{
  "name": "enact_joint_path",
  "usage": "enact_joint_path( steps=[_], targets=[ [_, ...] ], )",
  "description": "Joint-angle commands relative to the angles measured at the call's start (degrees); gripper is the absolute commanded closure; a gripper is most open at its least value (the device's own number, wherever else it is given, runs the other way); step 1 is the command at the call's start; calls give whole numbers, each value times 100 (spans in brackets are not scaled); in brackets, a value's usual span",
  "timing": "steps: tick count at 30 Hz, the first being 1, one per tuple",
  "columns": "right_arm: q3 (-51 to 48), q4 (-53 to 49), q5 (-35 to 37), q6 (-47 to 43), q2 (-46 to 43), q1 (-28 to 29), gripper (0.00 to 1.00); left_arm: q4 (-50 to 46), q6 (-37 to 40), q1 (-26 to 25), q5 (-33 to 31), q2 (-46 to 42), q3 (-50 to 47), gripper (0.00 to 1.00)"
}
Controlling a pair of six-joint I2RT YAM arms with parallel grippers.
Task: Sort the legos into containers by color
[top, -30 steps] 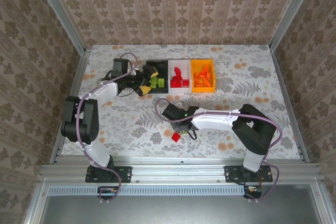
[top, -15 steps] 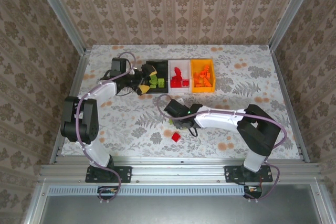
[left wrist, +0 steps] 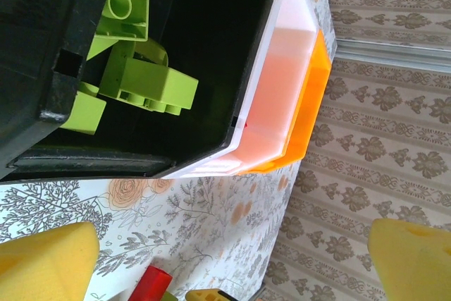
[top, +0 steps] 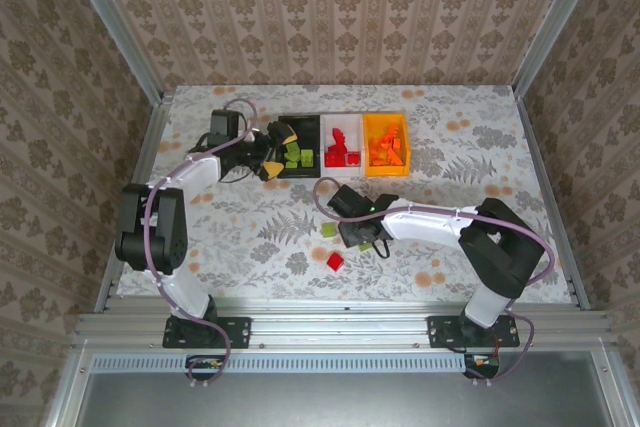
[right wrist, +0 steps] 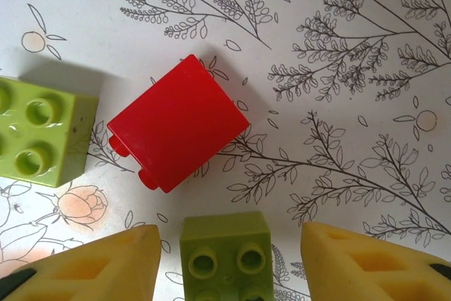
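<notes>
At 12 o'clock on the flowered table (top: 250, 237), a row of three containers (top: 345, 177): black bin (top: 300, 118) at the 9 o'clock end, white bin (top: 343, 116) in the middle, orange bin (top: 386, 115) at the 3 o'clock end. Inside the black one, green legos (top: 297, 156); inside the white, red legos (top: 342, 150); inside the orange, orange legos (top: 387, 150). Just at 9 o'clock of the black bin, the left gripper (top: 277, 153), spread fully wide and gripping nothing, one yellow pad (left wrist: 46, 262) low at either side of the left wrist view, with the black bin's corner and its green blocks straight ahead. Hardly any change there from a second ago, merely a slight nudge toward the bin. Near the table's centre, at 6 o'clock of the white bin, the right gripper (right wrist: 231, 241), now further toward 3 o'clock than a second ago, when directly at 12 o'clock of the loose red lego (top: 335, 261). Jaws partway apart, with a small green lego (right wrist: 225, 255) lying on the table between the yellow fingers (right wrist: 373, 262), a visible gap on each side, so not gripped. At 12 o'clock of that block in the right wrist view, the loose red lego on its side, studs toward 8 o'clock; just beside it at 9 o'clock, a second green lego (right wrist: 39, 132), studs up. From above, this second green lego newly uncovered at 12 o'clock of the red one, hidden under the arm a second ago. Red lego itself in the same spot as before.
</notes>
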Motion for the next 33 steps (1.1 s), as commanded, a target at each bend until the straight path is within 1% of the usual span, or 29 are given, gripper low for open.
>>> enact_joint_path(
  steps=[1, 3, 4, 5, 6, 12, 16, 20, 23, 26, 29, 33],
  targets=[
    [200, -210, 21, -179, -89, -30, 40, -22, 97, 8, 127, 63, 187, 0],
    [434, -298, 23, -471, -34, -31, 37, -5, 109, 6, 145, 71, 204, 0],
    [620, -382, 37, -644, 118, -43, 35, -5, 113, -6, 160, 71, 221, 0],
    [874, -724, 70, -773, 395, -79, 35, -5, 111, -4, 171, 71, 232, 0],
    [998, -829, 72, -819, 533, -95, 35, -2, 113, -3, 188, 80, 244, 0],
    [1220, -843, -279, -981, 861, -208, 34, -101, 210, -20, 232, 97, 328, 0],
    [1150, -815, -345, -1047, 802, -234, 34, -97, 219, -51, 250, 133, 340, 0],
    [1114, -683, -374, -1034, 940, -314, 35, -117, 218, -56, 268, 185, 355, 0],
    [1213, -535, -582, -1052, 1078, -433, 35, -137, 234, -48, 259, 194, 348, 0],
    [1347, -442, -594, -1119, 1206, -507, 32, -137, 234, -58, 259, 194, 351, 0],
    [1446, -363, -754, -1152, 1260, -569, 29, -145, 245, -56, 251, 219, 364, 0],
    [1440, -79, -697, -1206, 1365, -676, 29, -162, 254, -73, 244, 255, 357, 0]
  ],
)
